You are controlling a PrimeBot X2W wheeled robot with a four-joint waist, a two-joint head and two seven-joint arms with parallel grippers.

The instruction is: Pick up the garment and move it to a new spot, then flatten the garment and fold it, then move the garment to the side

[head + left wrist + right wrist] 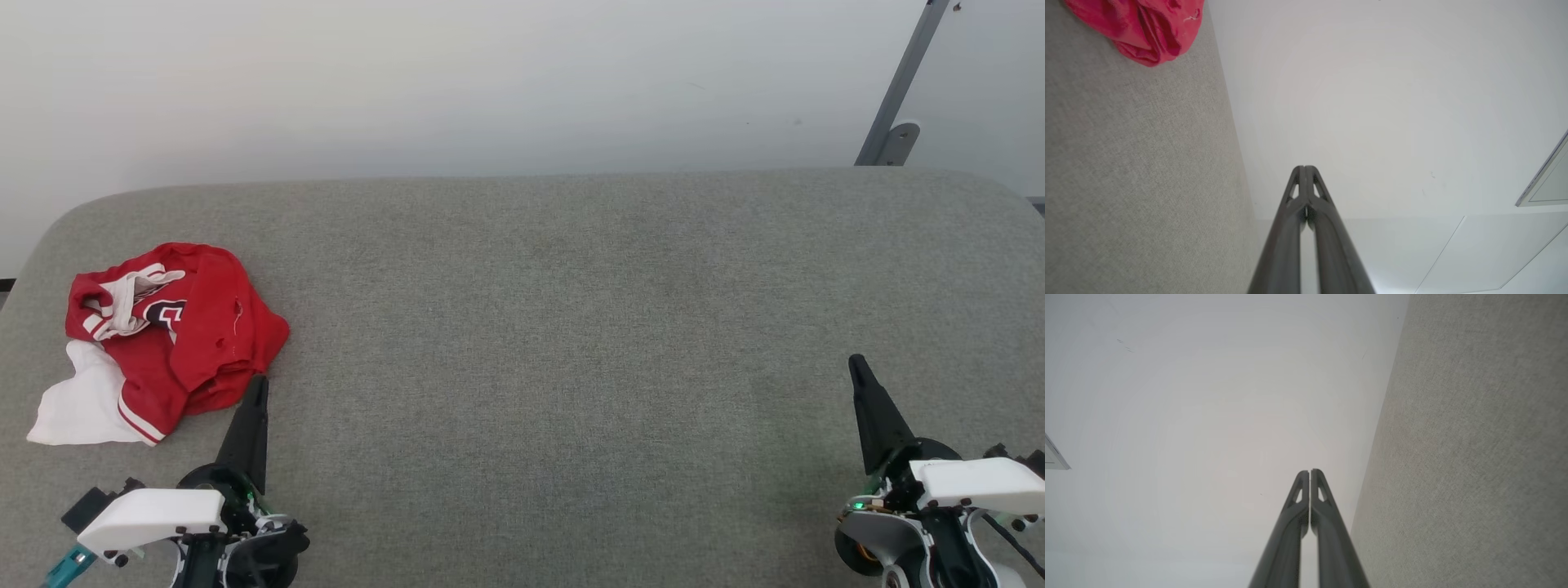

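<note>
1. Grey woven upholstery (571, 327): broad padded top, rounded far corners, matte, fine tight weave. Judged slightly grippy under dragged cloth. Plain off-white wall (490, 82) behind.
2. Red garment (204, 327): crumpled heap at the left end of the upholstery, close to its edge. Soft cloth, doubled over itself, deep creases. Judged light, limp, neither fragile nor slippery. Expected to sag and unfurl once lifted, keeping no shape of its own.
3. White sleeve (82, 404): spread flat toward the near left, thin by the look, bordered by striped trim (135, 420).
4. Hold, as judged: pinch on the bunched red ridge at the near right edge, thick enough for a firm bite. For flattening, shoulders either side of the striped collar (122, 298).
5. Left gripper (261, 382): dark tapered fingers pressed together, nothing between, tip just beside the red edge, clear of it in the left wrist view.
6. Right gripper (856, 363): likewise closed and empty, well apart at the right end.
7. Black-and-white lettering (163, 312), partly lost in folds. Small pale loose thread (237, 317).
</note>
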